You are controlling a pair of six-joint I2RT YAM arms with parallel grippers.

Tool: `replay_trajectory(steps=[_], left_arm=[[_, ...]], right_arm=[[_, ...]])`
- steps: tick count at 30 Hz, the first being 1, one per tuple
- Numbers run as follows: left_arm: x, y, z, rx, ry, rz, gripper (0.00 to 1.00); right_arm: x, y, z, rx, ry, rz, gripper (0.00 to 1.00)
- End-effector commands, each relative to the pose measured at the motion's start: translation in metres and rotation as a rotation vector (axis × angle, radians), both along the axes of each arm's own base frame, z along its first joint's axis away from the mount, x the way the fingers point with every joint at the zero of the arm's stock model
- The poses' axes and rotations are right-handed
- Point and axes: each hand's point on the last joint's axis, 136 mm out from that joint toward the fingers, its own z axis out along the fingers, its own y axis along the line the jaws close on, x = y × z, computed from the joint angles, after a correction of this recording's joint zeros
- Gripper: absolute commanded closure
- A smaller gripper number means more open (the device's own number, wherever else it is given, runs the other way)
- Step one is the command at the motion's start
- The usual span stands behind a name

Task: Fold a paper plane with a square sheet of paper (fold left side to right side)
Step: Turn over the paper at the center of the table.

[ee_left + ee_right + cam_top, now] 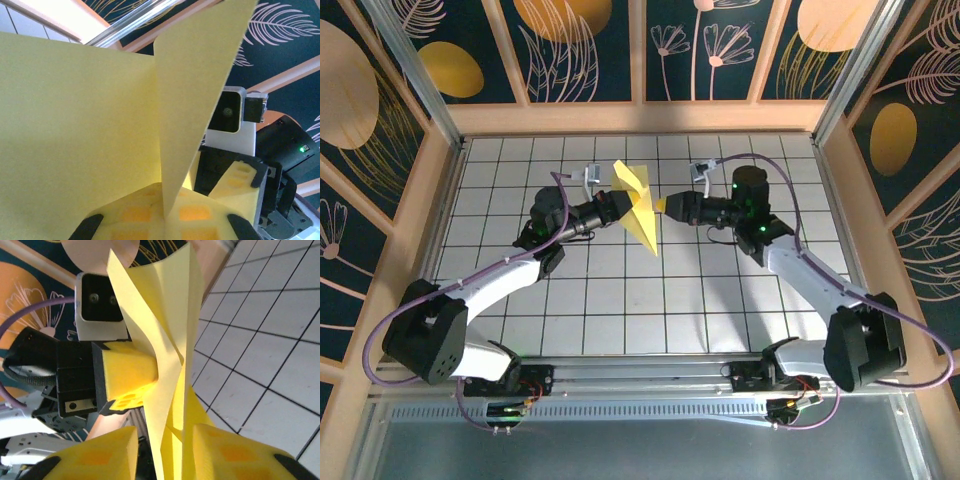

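The square sheet of paper is pale yellow and folded into a pointed, creased shape like a paper plane. It is held above the table's middle, its tip pointing toward the near side. My left gripper is shut on it from the left. In the left wrist view the pads meet on a paper flap. My right gripper faces it from the right. In the right wrist view its jaws stand apart around the paper's folds, with gaps between the fingers and the paper.
The white grid table lies below, fenced by wooden walls at the back and sides. The two arms stretch in from the near edge and meet over the centre, their wrist cameras close to each other.
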Motion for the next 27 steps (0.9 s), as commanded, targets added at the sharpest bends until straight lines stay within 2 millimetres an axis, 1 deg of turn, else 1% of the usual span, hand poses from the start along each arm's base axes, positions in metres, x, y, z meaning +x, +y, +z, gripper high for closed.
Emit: replay_trajectory(steps=[1,4,8,11,13,16,18,20,24,27], left_arm=[[-0.003,-0.001,0.034,-0.061,-0.081,-0.002,0.97],[-0.003,-0.002,0.039,-0.074,-0.088,-0.009,0.97],[-0.003,-0.006,0.042,-0.078,-0.089,-0.025,0.97],[-0.003,-0.010,0.042,-0.078,-0.086,-0.035,0.97],[-0.003,-0.012,0.041,-0.080,-0.083,-0.041,0.97],[-0.004,-0.015,0.041,-0.080,-0.080,-0.051,0.97],[-0.004,-0.016,0.041,-0.082,-0.076,-0.055,0.97],[-0.005,-0.017,0.040,-0.081,-0.070,-0.062,0.97],[-0.005,-0.020,0.038,-0.083,-0.060,-0.071,0.96],[-0.006,-0.022,0.037,-0.083,-0.054,-0.082,0.93]], right_arm=[[0.000,-0.015,0.006,-0.031,-0.039,-0.051,0.51],[-0.008,-0.015,-0.006,-0.030,0.000,-0.028,0.38],[-0.024,-0.005,-0.011,0.015,0.021,0.046,0.27],[-0.035,0.004,-0.010,0.055,0.022,0.104,0.24],[-0.039,0.010,-0.007,0.075,0.018,0.137,0.23],[-0.040,0.017,-0.002,0.086,0.001,0.158,0.23],[-0.037,0.019,0.001,0.091,-0.009,0.159,0.25],[-0.034,0.020,0.005,0.095,-0.018,0.157,0.31],[-0.027,0.022,0.014,0.102,-0.039,0.150,0.48],[-0.022,0.022,0.019,0.105,-0.053,0.135,0.58]])
